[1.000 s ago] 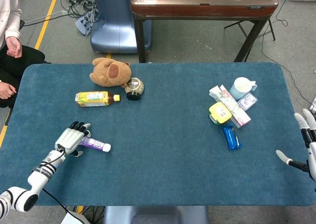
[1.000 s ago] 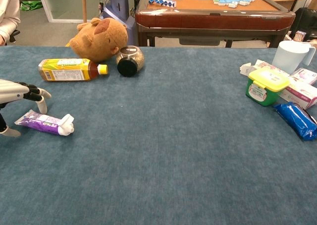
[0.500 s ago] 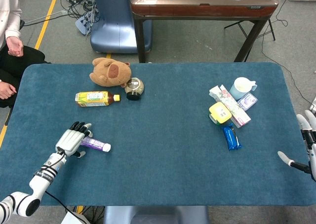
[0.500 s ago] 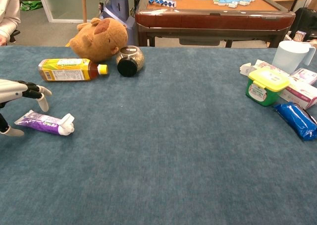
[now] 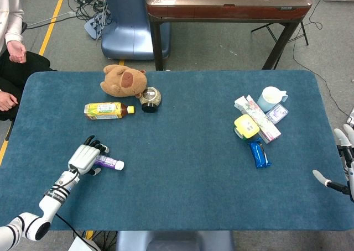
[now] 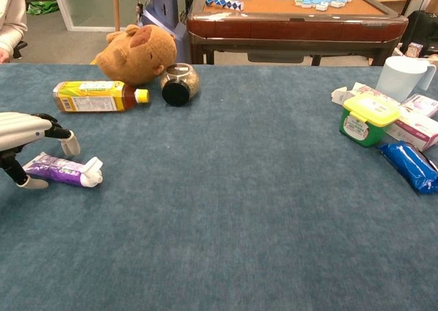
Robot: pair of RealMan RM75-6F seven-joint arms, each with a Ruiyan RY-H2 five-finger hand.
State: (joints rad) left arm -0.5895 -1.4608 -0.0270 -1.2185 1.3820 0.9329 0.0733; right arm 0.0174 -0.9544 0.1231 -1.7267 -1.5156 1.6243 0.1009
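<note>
- At lower left of the head view, the robot's left hand (image 5: 84, 158) hangs palm-down over the tail end of a small purple squeeze tube with a white cap (image 5: 109, 162), which lies flat on the blue felt-covered table (image 5: 182, 168).
- In the chest view, at the left edge of the frame, the left hand (image 6: 24, 134) has its fingers (image 6: 68, 144) spread and bent downward around the purple squeeze tube (image 6: 61, 169); the thumb tip sits on the cloth just beside the tube's near edge, and nothing is gripped.
- The tube's white cap points toward the middle of the table, clear of the hand.
- At the far right edge of the head view, the right hand (image 5: 342, 162) shows only in part, fingers apart and empty, well apart from every object.
- Above the tube, in the upper left of the table, lie a yellow-labelled drink bottle with a yellow cap (image 5: 108, 110) on its side, a brown plush bear head (image 5: 124, 80) and a small round jar with a dark lid (image 5: 150, 98).
- To the right of centre stand a pale blue mug (image 5: 270, 98), a flat pink-and-white carton (image 5: 258, 118), a green tub with a yellow lid (image 5: 246, 126) and a blue foil packet (image 5: 258, 153), clustered close together.
</note>
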